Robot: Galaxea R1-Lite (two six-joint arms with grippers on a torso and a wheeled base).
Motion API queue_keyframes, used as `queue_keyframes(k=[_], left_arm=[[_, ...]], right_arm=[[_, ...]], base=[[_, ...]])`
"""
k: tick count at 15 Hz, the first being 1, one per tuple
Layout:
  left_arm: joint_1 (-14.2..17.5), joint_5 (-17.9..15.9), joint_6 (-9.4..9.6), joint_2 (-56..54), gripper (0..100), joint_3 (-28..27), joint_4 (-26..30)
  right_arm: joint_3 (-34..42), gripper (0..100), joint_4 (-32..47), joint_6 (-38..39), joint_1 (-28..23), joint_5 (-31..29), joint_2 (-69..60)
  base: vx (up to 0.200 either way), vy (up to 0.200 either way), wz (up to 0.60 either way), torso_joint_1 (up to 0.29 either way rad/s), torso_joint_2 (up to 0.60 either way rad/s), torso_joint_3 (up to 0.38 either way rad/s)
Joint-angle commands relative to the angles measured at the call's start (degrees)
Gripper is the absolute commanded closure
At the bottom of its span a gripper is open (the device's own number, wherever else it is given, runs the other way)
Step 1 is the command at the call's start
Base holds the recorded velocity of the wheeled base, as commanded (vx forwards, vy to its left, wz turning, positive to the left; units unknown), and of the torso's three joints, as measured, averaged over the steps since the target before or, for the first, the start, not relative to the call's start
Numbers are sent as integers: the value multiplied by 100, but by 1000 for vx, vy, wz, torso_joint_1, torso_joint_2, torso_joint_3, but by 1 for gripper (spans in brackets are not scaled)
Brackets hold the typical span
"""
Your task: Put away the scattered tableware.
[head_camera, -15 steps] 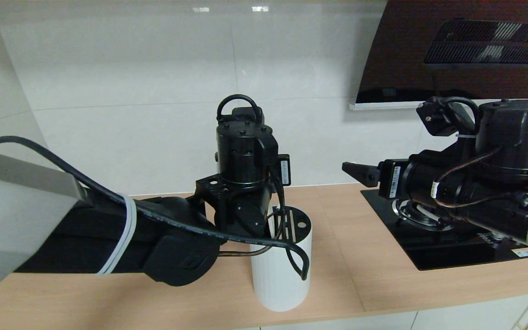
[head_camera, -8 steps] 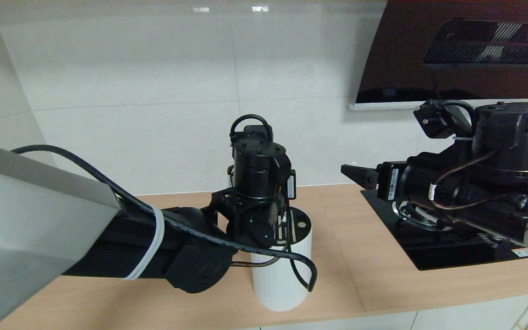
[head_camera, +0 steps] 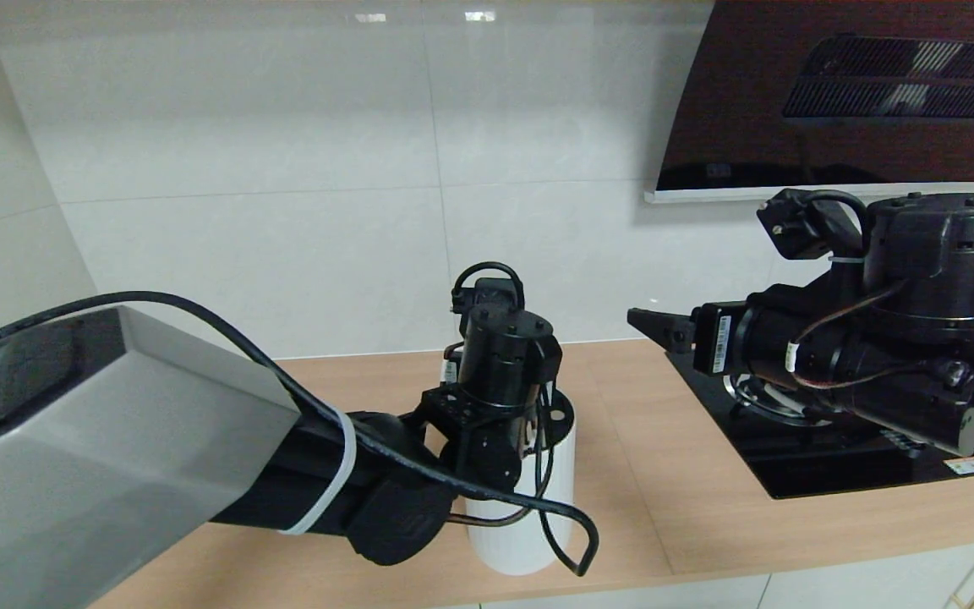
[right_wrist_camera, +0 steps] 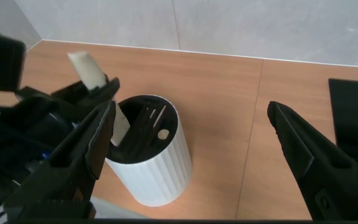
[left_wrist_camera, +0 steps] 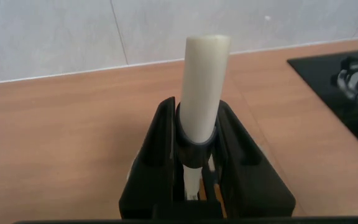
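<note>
My left gripper (left_wrist_camera: pixel 197 134) is shut on the cream-white handle of a utensil (left_wrist_camera: pixel 205 81). It holds the utensil upright over the white ribbed holder (head_camera: pixel 529 516) near the counter's front edge. In the right wrist view the handle (right_wrist_camera: pixel 89 68) slants down into the holder's black slotted top (right_wrist_camera: pixel 143 127). The utensil's lower end is hidden inside. My right gripper (right_wrist_camera: pixel 189 111) hangs open and empty above the counter, to the right of the holder (right_wrist_camera: pixel 157 174) and pointing toward it.
The holder stands on a wooden counter (head_camera: pixel 690 507). A black hob (head_camera: pixel 834 461) lies on the counter's right part under my right arm, with a dark range hood (head_camera: pixel 859 93) above. A white tiled wall runs behind. Bare counter lies between the holder and the hob.
My left arm has moved right and come down, bringing the utensil lower over the holder. The right arm has sunk only slightly.
</note>
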Motion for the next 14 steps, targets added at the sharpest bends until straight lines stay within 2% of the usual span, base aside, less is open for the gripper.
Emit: queue_keyframes(k=[1, 6, 7, 14], left_arm=[[-11, 2, -4, 35, 100, 18, 4], [-11, 2, -4, 35, 100, 26, -5], [-11, 2, -4, 35, 0, 26, -5], [-20, -7, -4, 17, 0, 18, -31]], right_arm=[[0, 0, -3, 1, 3, -1, 13], [0, 0, -3, 1, 3, -1, 21], [0, 0, -3, 1, 3, -1, 21], [8, 0, -3, 1, 3, -1, 21]], base=[[0, 0, 0, 0, 0, 0], [0, 0, 0, 0, 0, 0], [0, 0, 0, 0, 0, 0], [0, 0, 0, 0, 0, 0]])
